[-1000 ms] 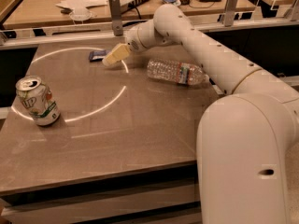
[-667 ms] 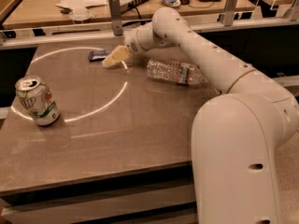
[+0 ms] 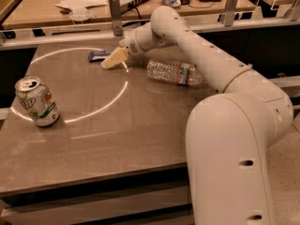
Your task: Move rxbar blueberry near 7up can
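The rxbar blueberry (image 3: pixel 99 55), a small flat dark blue bar, lies at the far side of the table (image 3: pixel 140 139). My gripper (image 3: pixel 114 60) reaches across the table and sits just right of the bar, its pale fingers (image 3: pixel 116 58) pointing down-left towards it. The 7up can (image 3: pixel 36 101), white and green with a silver top, stands upright near the table's left edge, far from the bar.
A clear plastic water bottle (image 3: pixel 174 72) lies on its side right of the gripper, under my arm. A bright ring of light runs across the tabletop. Behind the table is a rail and a desk with papers and clutter.
The gripper has barely moved, staying next to the bar. The bar, can and bottle are in the same places.
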